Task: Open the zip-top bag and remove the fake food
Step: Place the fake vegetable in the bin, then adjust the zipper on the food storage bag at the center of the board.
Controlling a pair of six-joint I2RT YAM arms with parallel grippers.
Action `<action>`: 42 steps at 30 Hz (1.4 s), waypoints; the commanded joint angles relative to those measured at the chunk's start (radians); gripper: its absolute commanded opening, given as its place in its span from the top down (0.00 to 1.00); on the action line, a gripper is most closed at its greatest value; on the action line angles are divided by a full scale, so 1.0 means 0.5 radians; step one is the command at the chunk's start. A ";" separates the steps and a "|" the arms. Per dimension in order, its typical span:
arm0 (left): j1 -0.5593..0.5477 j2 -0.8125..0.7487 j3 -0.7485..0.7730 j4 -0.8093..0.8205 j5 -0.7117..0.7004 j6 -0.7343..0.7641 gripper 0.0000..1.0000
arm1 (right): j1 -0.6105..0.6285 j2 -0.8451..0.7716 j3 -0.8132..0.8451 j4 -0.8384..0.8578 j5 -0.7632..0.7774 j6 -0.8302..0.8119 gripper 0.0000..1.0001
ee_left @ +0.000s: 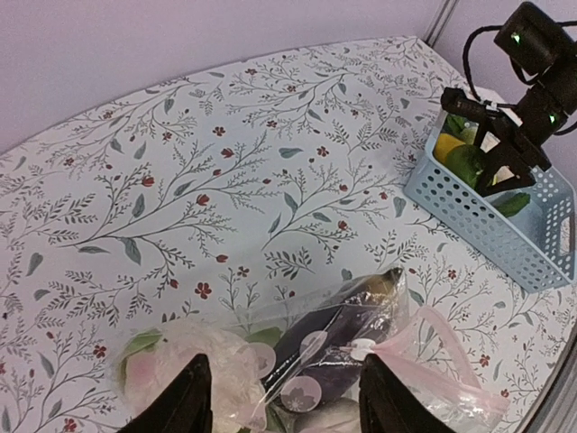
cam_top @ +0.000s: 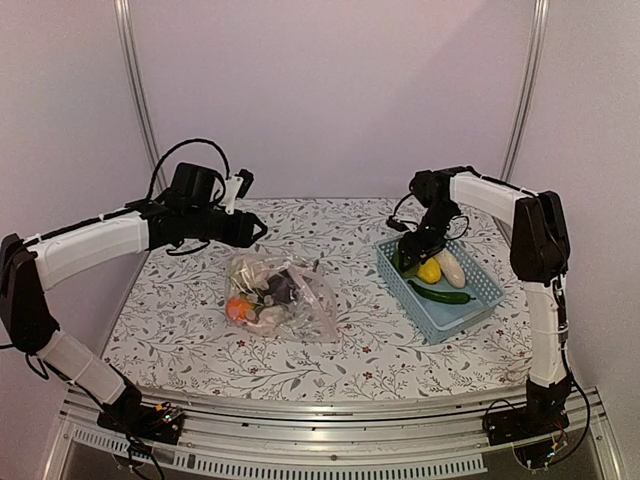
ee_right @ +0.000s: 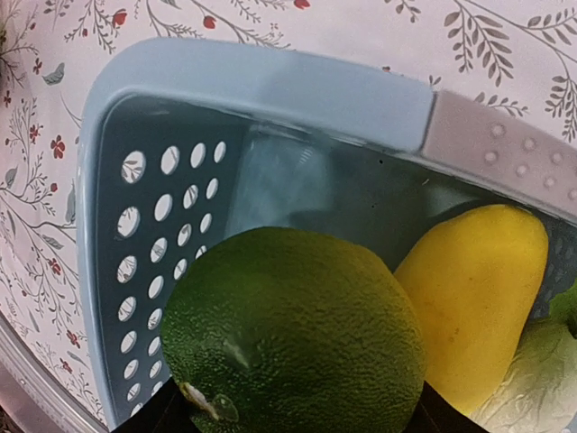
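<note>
The clear zip-top bag [cam_top: 300, 300] lies on the table's middle, holding an orange piece [cam_top: 237, 309], a dark purple eggplant [cam_top: 281, 288] and pale pieces. In the left wrist view the eggplant [ee_left: 343, 329] shows through the bag [ee_left: 397, 298], whose pink zip strip [ee_left: 442, 365] lies to the right. My left gripper [cam_top: 255, 229] [ee_left: 284, 401] is open and empty, well above the bag. My right gripper [cam_top: 408, 252] [ee_right: 288, 419] is opening around a round green toy fruit [ee_right: 288, 329], low inside the blue basket's far left corner.
The light-blue slotted basket [cam_top: 478, 300] [ee_right: 270, 86] stands at the right, holding a yellow piece [cam_top: 429, 270] [ee_right: 473, 298], a white piece [cam_top: 451, 267] and a green cucumber [cam_top: 440, 294]. Walls close the back and sides. The table's metal rail runs along the near edge.
</note>
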 commanded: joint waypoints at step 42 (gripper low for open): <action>-0.329 0.297 0.693 -0.955 0.028 -0.530 0.41 | 0.702 -0.388 -0.513 0.661 -0.629 0.360 0.49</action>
